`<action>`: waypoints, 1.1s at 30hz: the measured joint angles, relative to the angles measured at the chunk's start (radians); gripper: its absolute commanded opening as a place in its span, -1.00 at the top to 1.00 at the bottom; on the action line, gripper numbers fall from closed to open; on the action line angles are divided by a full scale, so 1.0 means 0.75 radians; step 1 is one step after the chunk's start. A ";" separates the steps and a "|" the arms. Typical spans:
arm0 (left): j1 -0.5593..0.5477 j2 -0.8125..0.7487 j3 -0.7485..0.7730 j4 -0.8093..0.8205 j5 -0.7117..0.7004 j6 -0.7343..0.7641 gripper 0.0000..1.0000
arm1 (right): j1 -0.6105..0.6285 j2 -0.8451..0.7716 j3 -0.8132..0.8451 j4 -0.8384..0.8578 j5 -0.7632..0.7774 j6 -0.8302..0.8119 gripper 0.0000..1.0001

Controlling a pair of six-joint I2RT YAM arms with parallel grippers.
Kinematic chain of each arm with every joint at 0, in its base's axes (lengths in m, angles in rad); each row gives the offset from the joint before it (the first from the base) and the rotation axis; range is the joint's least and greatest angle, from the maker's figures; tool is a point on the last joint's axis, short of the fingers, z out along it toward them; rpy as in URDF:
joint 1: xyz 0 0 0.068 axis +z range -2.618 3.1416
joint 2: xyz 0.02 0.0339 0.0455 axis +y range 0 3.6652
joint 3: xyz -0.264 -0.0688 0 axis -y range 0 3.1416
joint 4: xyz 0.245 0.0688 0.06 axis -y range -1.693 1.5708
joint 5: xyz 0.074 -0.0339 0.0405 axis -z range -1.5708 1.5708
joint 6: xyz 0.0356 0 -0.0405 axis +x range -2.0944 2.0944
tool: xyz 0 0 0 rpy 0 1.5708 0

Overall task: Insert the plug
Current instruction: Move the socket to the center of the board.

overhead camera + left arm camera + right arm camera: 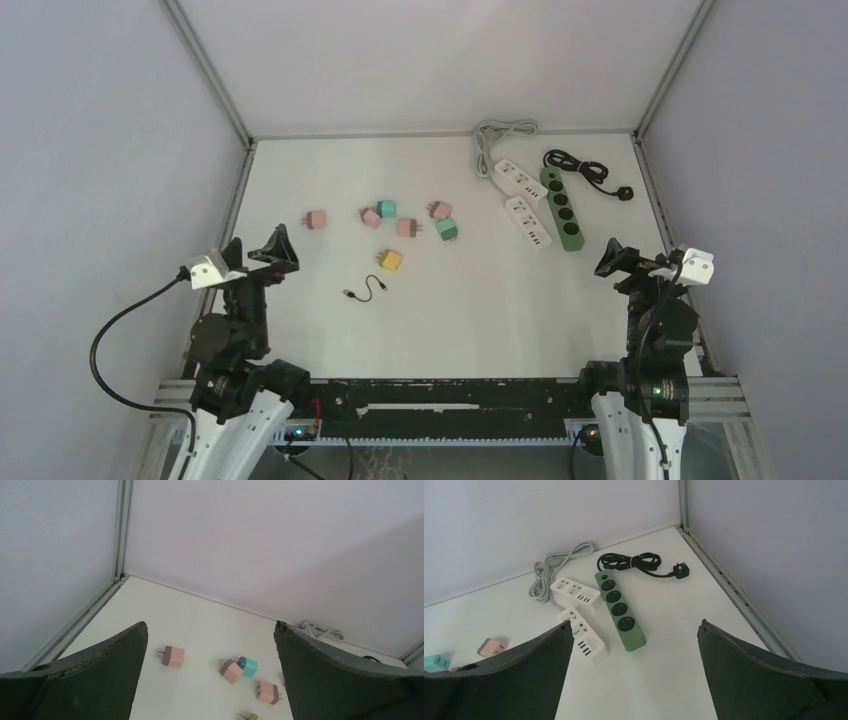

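Note:
Several small cube plugs lie loose mid-table: a pink plug (316,219) (173,656) off to the left, a teal plug (386,208) (248,666) touching another pink one (371,216), a green plug (447,230), and a yellow plug (391,260) nearest me. Two white power strips (519,178) (529,222) and a green power strip (562,208) (620,608) lie at the back right. My left gripper (257,250) (211,625) hovers open and empty near the left edge. My right gripper (628,262) (634,622) hovers open and empty near the right edge.
A short black cable (365,291) lies in front of the plugs. A coiled black cord with a plug (590,172) (634,561) and a grey cord (500,135) (549,567) lie behind the strips. Grey walls with metal rails enclose the table on three sides.

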 measured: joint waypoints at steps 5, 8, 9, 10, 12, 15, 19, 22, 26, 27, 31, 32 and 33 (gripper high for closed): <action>0.000 -0.001 0.000 0.000 -0.004 0.000 -1.00 | 0.000 0.001 0.000 -0.001 -0.001 0.000 -1.00; 0.000 -0.002 0.000 -0.002 -0.016 -0.007 -1.00 | 0.000 0.021 0.009 -0.005 -0.001 0.000 -1.00; 0.000 -0.002 0.000 -0.005 -0.021 -0.011 -1.00 | 0.000 0.037 0.016 -0.008 -0.002 0.001 -1.00; 0.000 -0.002 0.000 -0.008 -0.025 -0.012 -1.00 | 0.000 0.049 0.021 -0.008 -0.003 0.001 -1.00; 0.000 -0.003 0.001 -0.018 -0.035 -0.017 -1.00 | 0.000 0.073 0.031 -0.014 -0.012 0.005 -1.00; 0.000 -0.002 0.005 -0.049 -0.044 -0.025 -1.00 | 0.000 0.106 0.048 -0.021 -0.036 0.008 -1.00; 0.000 0.016 0.042 -0.129 -0.047 -0.042 -1.00 | 0.000 0.185 0.101 -0.036 -0.093 0.007 -1.00; 0.000 0.021 0.071 -0.165 -0.051 -0.060 -1.00 | 0.000 0.316 0.174 -0.034 -0.142 -0.002 -1.00; -0.003 0.017 0.077 -0.174 -0.050 -0.060 -1.00 | 0.001 0.522 0.247 -0.010 -0.207 -0.006 -1.00; -0.004 0.015 0.077 -0.175 -0.050 -0.060 -1.00 | 0.003 0.573 0.262 -0.010 -0.220 -0.006 -1.00; -0.009 -0.002 0.074 -0.175 -0.046 -0.058 -1.00 | 0.024 0.755 0.312 0.008 -0.254 -0.013 -1.00; -0.010 -0.005 0.073 -0.176 -0.045 -0.058 -1.00 | 0.032 0.801 0.326 0.011 -0.261 -0.017 -1.00; -0.011 -0.005 0.072 -0.176 -0.044 -0.058 -1.00 | 0.041 0.849 0.339 0.015 -0.267 -0.020 -1.00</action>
